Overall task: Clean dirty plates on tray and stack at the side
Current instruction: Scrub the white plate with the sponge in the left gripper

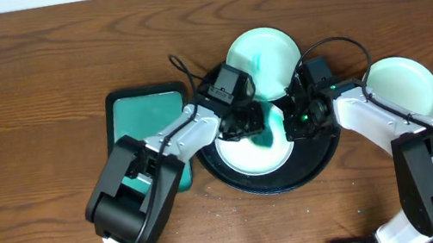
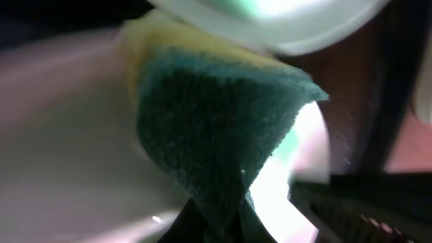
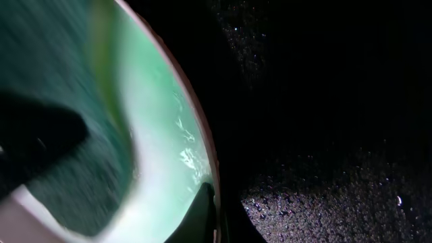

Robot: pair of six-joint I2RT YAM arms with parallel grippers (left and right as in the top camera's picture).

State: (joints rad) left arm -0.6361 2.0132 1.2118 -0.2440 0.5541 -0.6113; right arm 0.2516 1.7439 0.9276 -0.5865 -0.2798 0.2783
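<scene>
The black round tray holds a pale mint plate. My left gripper is shut on a teal and yellow sponge and presses it on this plate; the left wrist view shows the sponge in the jaws against the plate. My right gripper is shut on the plate's right rim; the right wrist view shows the rim between the fingers, over the tray. A second plate lies at the tray's far edge. A third plate sits on the table at right.
A rectangular teal tray lies on the wooden table left of the black tray, partly under my left arm. Both arms meet over the black tray, close to each other.
</scene>
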